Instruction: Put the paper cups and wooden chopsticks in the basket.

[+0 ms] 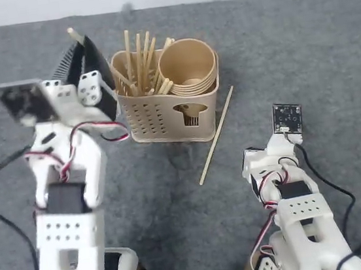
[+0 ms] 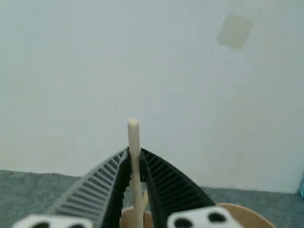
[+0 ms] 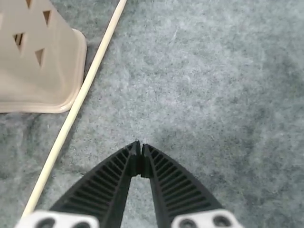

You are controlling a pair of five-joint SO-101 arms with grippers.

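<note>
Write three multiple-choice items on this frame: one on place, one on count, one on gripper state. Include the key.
1. Where are the paper cups?
A. stacked inside the basket
B. tipped over beside it
C. on top of an arm

2. How many chopsticks lie loose on the carpet?
A. none
B. three
C. one

3. What state is the left gripper in?
A. open and empty
B. shut on a wooden chopstick
C. shut on a cup

Key:
1 A: the cups nest in the basket's compartment next to the chopsticks.
2 C: a single loose chopstick lies by the basket's side.
3 B: the stick pokes out between the closed jaws in the left wrist view.
</note>
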